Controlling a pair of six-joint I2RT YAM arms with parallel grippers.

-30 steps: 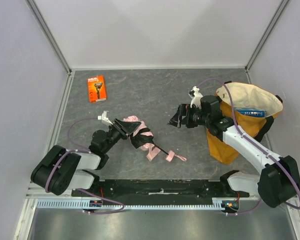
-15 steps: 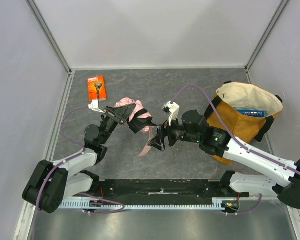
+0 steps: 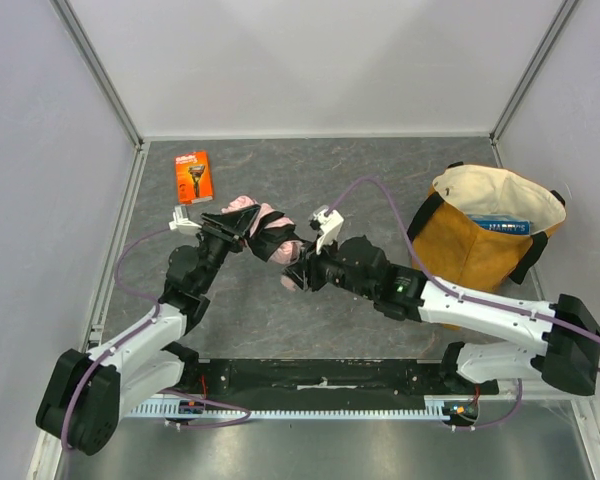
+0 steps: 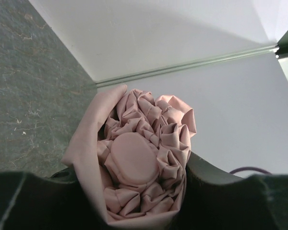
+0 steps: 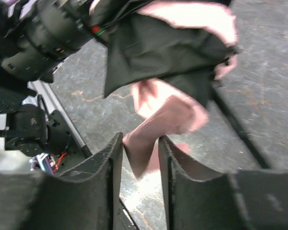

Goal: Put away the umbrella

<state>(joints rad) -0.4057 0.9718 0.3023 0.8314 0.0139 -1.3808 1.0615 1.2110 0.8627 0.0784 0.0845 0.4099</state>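
Your left claw (image 3: 230,222) is clamped around the bunched pink top of the umbrella (image 3: 263,232), which is held up just left of the table's centre. Your right claw (image 3: 298,272) is narrowed to a slit, pinching a pink flap at the canopy's lower edge. Keep working the loose flap around the bunched canopy, then carry the umbrella toward the yellow bag (image 3: 480,240).

Umbrella (image 3: 261,222) pale pink, black underside; tote bag (image 3: 470,257) mustard-yellow.
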